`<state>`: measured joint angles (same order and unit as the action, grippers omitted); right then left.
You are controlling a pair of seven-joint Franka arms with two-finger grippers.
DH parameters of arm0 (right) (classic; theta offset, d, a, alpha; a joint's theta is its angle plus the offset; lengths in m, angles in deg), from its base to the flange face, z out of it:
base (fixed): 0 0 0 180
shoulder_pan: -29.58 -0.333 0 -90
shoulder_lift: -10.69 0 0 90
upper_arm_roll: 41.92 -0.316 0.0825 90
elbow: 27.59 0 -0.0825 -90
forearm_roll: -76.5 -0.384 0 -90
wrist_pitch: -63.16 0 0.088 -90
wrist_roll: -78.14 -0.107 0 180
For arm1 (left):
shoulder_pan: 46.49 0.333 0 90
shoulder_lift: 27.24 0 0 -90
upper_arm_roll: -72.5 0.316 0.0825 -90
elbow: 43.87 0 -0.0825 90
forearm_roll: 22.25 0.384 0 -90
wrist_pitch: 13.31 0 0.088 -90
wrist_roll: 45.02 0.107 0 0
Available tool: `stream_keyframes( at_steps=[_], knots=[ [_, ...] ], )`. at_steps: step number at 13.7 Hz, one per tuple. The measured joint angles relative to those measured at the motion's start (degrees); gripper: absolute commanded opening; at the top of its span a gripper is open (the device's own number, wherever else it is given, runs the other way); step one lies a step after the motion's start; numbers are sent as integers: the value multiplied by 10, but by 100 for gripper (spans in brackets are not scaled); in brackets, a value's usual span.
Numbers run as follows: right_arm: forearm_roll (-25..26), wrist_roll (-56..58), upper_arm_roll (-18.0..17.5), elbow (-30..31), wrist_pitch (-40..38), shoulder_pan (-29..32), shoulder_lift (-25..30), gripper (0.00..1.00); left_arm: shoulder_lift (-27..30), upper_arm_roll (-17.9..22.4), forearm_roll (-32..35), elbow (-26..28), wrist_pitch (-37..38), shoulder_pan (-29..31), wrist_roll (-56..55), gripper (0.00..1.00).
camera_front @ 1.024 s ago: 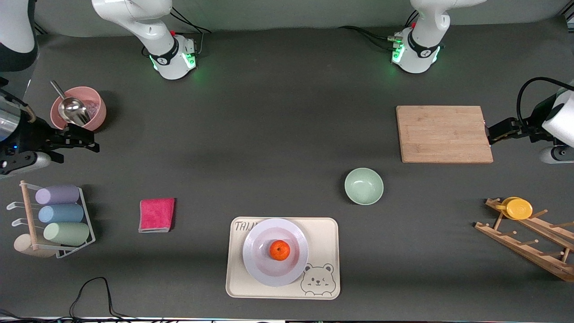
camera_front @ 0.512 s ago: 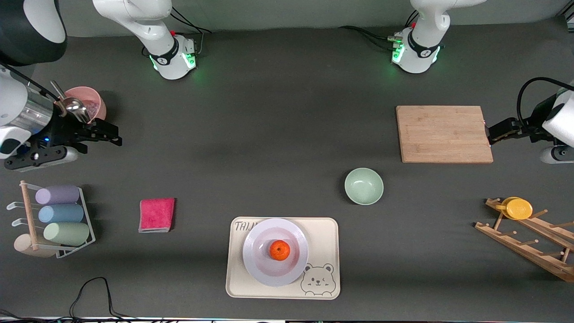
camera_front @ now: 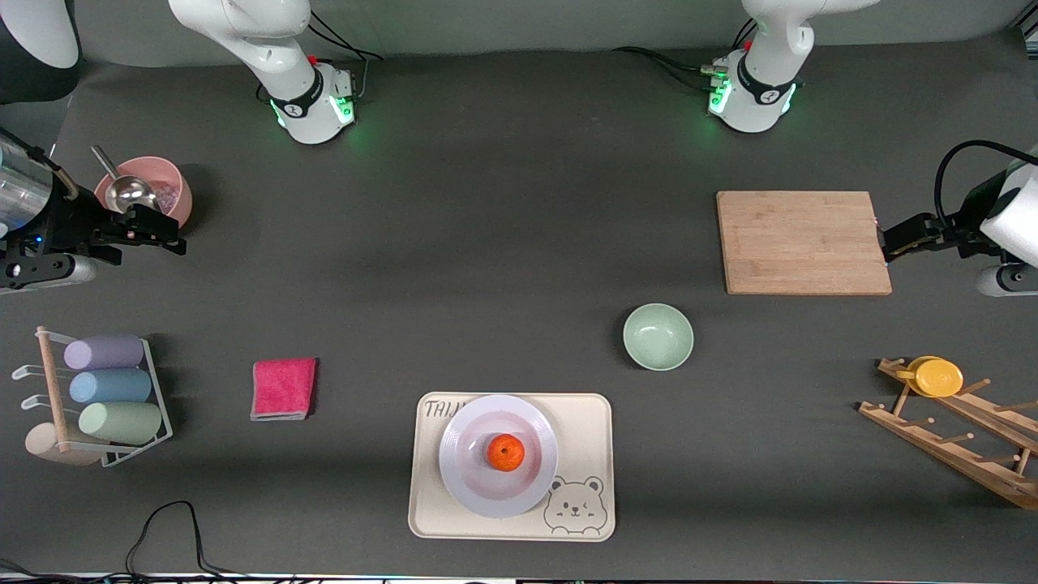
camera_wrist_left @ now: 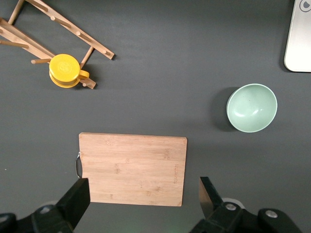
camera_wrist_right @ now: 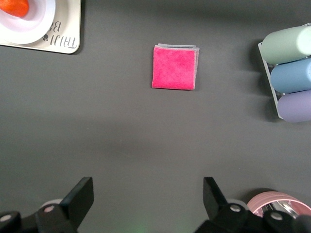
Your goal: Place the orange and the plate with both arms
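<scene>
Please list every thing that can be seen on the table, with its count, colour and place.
orange: 1, orange, on the plate
plate: 1, lavender-white, on the bear tray
bear tray: 1, cream, nearest the front camera
bowl: 1, mint green, beside the tray
cutting board: 1, wooden, left arm's end
cloth: 1, pink, toward the right arm's end
left gripper: open, over the cutting board
right gripper: open, over bare table

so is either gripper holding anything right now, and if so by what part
Nothing is held. The left gripper is open over the cutting board; the right gripper is open beside the pink bowl.
</scene>
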<state>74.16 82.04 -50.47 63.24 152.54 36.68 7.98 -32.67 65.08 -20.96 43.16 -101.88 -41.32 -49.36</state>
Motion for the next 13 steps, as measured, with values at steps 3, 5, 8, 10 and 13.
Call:
stream_keyframes(
  at_steps=[3,5,8,10,13],
  knots=[
    [1,0,0,0,0,0,1,100,0,0,0,0,0,0,0,100],
    [1,3,0,0,0,0,5,100,0,0,0,0,0,0,0,100],
    [1,4,0,0,0,0,7,100,0,0,0,0,0,0,0,100],
    [1,7,0,1,0,0,7,100,0,0,0,0,0,0,0,100],
    [-4,8,-1,1,0,-1,7,100,0,0,0,0,0,0,0,100]
  ],
)
